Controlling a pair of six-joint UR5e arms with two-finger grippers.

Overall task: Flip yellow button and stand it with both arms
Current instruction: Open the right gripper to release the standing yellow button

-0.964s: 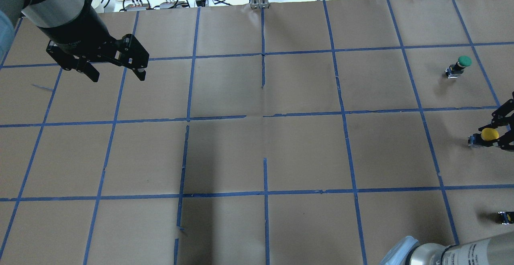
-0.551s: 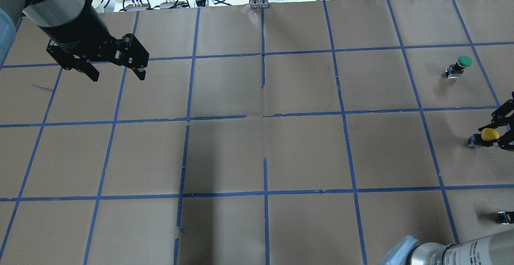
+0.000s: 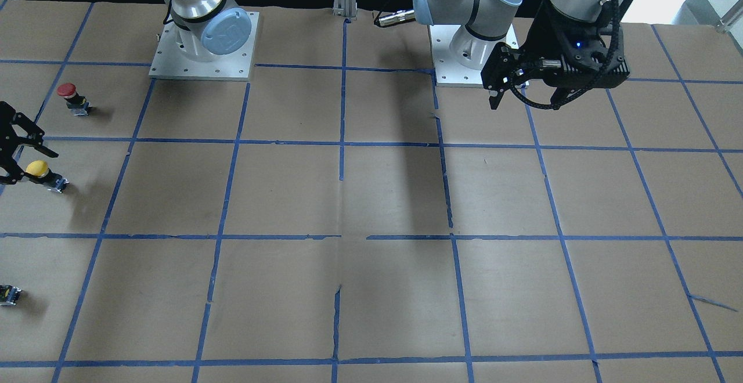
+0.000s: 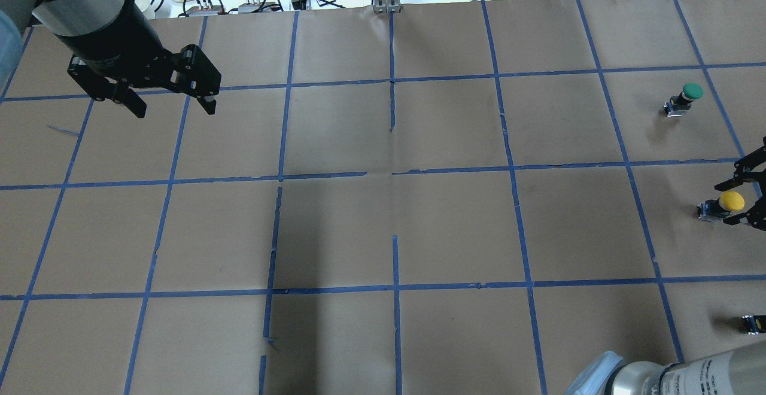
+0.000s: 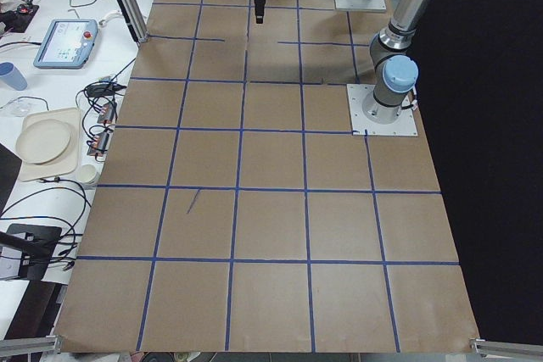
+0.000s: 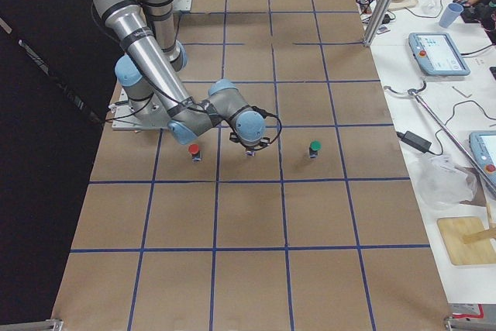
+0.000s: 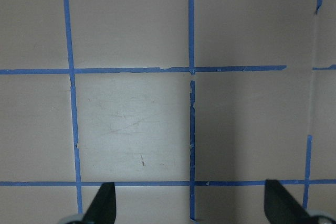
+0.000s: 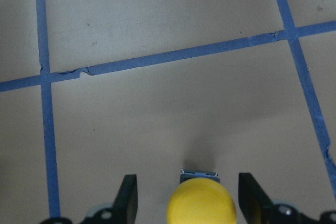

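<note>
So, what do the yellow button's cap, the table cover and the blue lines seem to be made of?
The cap of the yellow button: likely plastic, smooth with a soft, even sheen. The table cover: probably brown paper, matte, with small tears along its seams. The blue lines: seemingly adhesive tape, matte, with ragged, torn ends.

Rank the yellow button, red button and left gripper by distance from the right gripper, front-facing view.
1. yellow button, between the fingers of the right gripper
2. red button, same side, higher in the view
3. left gripper, far opposite side
</note>
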